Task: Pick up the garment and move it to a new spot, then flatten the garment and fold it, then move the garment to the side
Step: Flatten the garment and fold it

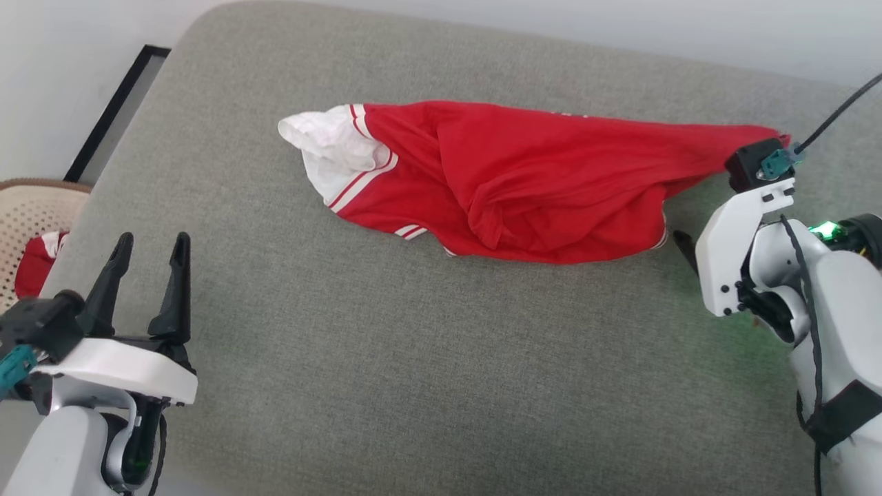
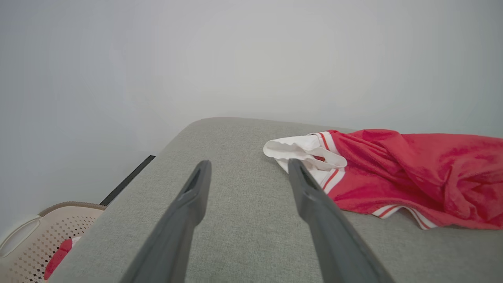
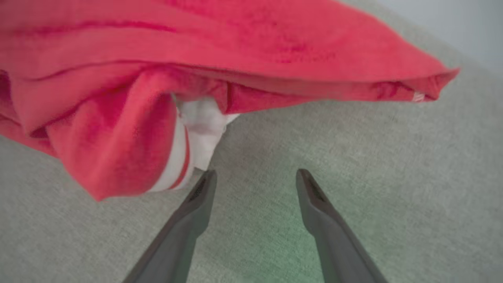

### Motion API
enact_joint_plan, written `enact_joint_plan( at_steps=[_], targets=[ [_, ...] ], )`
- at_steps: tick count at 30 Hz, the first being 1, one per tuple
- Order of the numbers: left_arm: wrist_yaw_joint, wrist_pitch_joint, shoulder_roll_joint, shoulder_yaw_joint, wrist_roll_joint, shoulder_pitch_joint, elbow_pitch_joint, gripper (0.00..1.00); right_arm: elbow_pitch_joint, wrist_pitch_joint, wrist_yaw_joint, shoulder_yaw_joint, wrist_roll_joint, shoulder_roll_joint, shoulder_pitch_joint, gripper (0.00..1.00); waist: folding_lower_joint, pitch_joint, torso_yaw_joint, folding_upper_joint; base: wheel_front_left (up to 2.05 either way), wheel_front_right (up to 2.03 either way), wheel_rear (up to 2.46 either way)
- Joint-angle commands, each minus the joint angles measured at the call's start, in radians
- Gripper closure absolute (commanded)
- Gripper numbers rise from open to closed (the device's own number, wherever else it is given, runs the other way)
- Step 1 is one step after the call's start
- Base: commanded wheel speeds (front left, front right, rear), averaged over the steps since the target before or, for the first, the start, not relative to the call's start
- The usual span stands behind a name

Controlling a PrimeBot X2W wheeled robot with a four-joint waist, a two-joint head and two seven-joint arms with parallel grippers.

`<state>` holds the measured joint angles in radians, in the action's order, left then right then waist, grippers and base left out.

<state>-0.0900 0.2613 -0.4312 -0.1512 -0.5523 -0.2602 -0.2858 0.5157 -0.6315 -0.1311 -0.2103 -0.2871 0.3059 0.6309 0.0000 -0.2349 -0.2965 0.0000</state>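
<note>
Hovering with two dark fingers spread and nothing between them, the left hand (image 1: pixel 153 241) sits low-left over a grey cushion (image 1: pixel 386 358), well apart from the crumpled red garment (image 1: pixel 517 172) lying across its far middle. The right wrist view brings in the right hand (image 3: pixel 256 173), equally released, with one fingertip just beside a white striped sleeve (image 3: pixel 200 125) tucked under red folds. The left wrist view shows a beige perforated basket (image 2: pixel 27 243) beyond the cushion's edge.

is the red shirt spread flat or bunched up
Bunched up: the garment lies rumpled on the grey cushion, deep folds across its middle, white sleeve crumpled.
</note>
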Motion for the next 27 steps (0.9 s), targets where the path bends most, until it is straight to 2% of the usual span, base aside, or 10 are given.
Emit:
enact_joint_plan(
  at_steps=[1, 5, 13, 17, 23, 24, 25, 27],
  targets=[
    [-0.006, 0.005, 0.008, 0.011, 0.012, 0.010, 0.009, 0.00, -0.001, -0.016, 0.001, 0.006, 0.003, -0.003, 0.019, 0.00, 0.0000, -0.011, -0.007, 0.0000, 0.00, 0.00, 0.00],
    [-0.024, 0.005, 0.039, 0.057, 0.040, 0.029, 0.046, 0.00, -0.002, -0.087, 0.001, 0.015, 0.008, -0.022, 0.037, 0.00, 0.0000, -0.038, -0.015, 0.0000, 0.00, 0.00, 0.00],
    [-0.039, 0.005, 0.108, 0.068, 0.066, 0.050, 0.095, 0.00, 0.024, -0.118, 0.001, 0.021, 0.030, -0.055, 0.076, 0.00, 0.0000, -0.066, -0.029, 0.0000, 0.00, 0.00, 0.00],
    [-0.040, 0.005, 0.121, 0.060, 0.065, 0.056, 0.100, 0.00, 0.039, -0.124, 0.001, 0.010, 0.023, -0.081, 0.084, 0.00, 0.0000, -0.071, -0.034, 0.0000, 0.00, 0.00, 0.00],
    [-0.041, 0.005, 0.121, 0.039, 0.050, 0.043, 0.115, 0.00, 0.072, -0.137, 0.001, -0.014, 0.036, -0.088, 0.099, 0.00, 0.0000, -0.081, -0.045, 0.0000, 0.00, 0.00, 0.00],
    [-0.041, 0.005, 0.121, 0.038, 0.048, 0.043, 0.117, 0.00, 0.077, -0.139, 0.001, -0.022, 0.044, -0.085, 0.101, 0.09, 0.0000, -0.083, -0.048, 0.0000, 0.00, 0.00, 0.00],
    [-0.041, 0.005, 0.121, 0.037, 0.046, 0.044, 0.119, 0.00, 0.080, -0.138, 0.001, -0.027, 0.046, -0.081, 0.102, 0.50, 0.0000, -0.086, -0.049, 0.0000, 0.00, 0.00, 0.00],
    [-0.041, 0.005, 0.123, 0.032, 0.042, 0.047, 0.120, 0.00, 0.090, -0.139, 0.001, -0.030, 0.048, -0.078, 0.107, 0.95, 0.0000, -0.091, -0.051, 0.0000, 0.00, 0.00, 0.00]
  ],
)
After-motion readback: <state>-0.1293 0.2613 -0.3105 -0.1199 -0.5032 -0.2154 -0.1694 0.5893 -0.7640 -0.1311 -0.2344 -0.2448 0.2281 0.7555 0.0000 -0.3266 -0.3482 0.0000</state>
